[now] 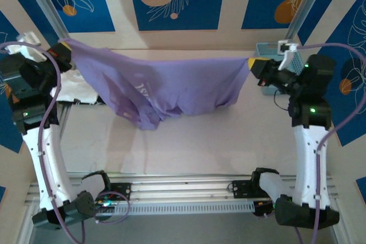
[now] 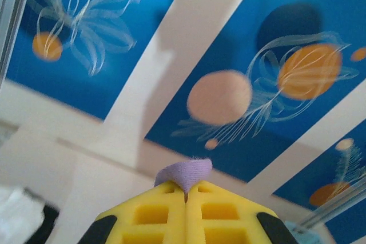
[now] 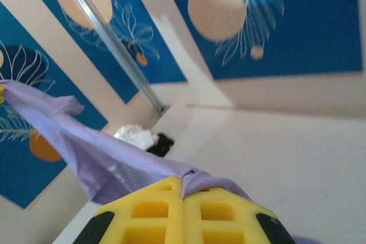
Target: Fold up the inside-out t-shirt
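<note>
The inside-out t-shirt, lavender, hangs stretched in the air between both arms, sagging in the middle over the back of the table. My left gripper is shut on its left corner, held high at the far left. A small tuft of the lavender cloth pokes out between the closed yellow fingers in the left wrist view. My right gripper is shut on the right corner at the far right. From the right wrist, the t-shirt runs taut away from the closed gripper.
A folded white garment lies at the far left under the shirt, beside a black one. A light blue basket stands at the back right. The table surface lies bare below the hanging shirt.
</note>
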